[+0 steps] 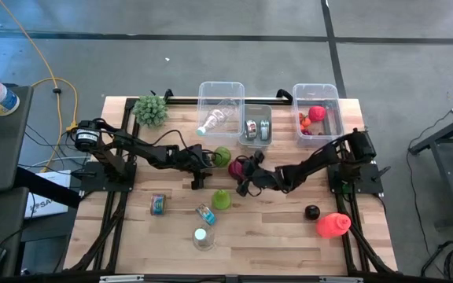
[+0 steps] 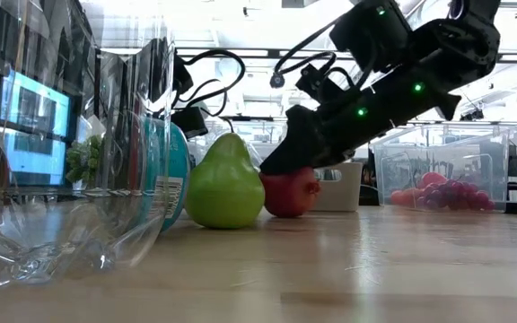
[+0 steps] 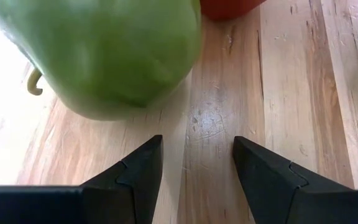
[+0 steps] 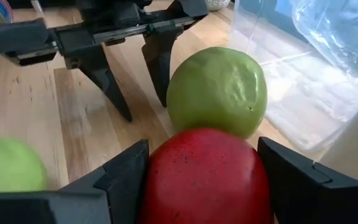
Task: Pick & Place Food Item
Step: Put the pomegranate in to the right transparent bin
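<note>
Right tool (image 4: pixel 201 180) at bench middle: jaws part open, straddling round red glossy fruit (image 4: pixel 205 177), pomegranate-like; one finger each side, fruit gripped between them. Green waxy apple (image 4: pixel 217 91) touching fruit's far side. Left tool (image 3: pixel 197 168) just beyond apple, jaws part open, empty, bare wood between fingers. Green pear (image 2: pixel 225 184) beside fruit. Clear plastic bins (image 1: pixel 221 90) along far bench edge. Fruit judged rigid, light, smooth, likely to roll; grip across widest middle, firm, level.
</note>
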You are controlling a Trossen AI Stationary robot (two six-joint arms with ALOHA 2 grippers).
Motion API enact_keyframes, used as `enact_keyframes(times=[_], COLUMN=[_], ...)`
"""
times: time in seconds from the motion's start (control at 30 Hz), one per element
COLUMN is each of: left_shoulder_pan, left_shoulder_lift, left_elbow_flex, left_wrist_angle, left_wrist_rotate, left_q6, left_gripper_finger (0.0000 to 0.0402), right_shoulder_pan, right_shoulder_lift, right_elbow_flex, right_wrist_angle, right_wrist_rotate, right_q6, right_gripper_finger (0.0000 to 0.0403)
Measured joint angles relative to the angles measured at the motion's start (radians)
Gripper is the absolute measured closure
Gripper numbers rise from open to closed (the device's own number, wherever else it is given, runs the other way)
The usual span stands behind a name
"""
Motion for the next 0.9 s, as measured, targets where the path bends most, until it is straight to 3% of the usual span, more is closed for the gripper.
enact_keyframes(times=[0.17,0.3,0.63,0.9], left_shoulder_pan=[0.0,0.0,-0.001,-0.031], left_shoulder_lift=[0.0,0.0,-0.036,-0.25], left_elbow_flex=[0.0,0.0,-0.003,-0.002], left_wrist_angle=[0.0,0.0,-0.029,-0.116], left_wrist_rotate=[0.0,0.0,0.0,0.0], left_q6=[0.0,0.001,0.03,0.04], left_gripper_finger=[0.0213,0.0213,0.0213,0.0213], right_shoulder_pan=[0.046,0.097,0.203,0.212], right_shoulder_lift=[-0.071,-0.17,-0.436,-0.605], right_elbow_flex=[-0.005,0.022,0.115,0.162], right_wrist_angle=[-0.059,-0.202,-0.755,-1.064], right_wrist_rotate=[-0.005,0.033,0.342,0.548], right_q6=[0.001,0.003,0.124,0.217], right_gripper_finger=[0.0151,0.0151,0.0151,0.0151])
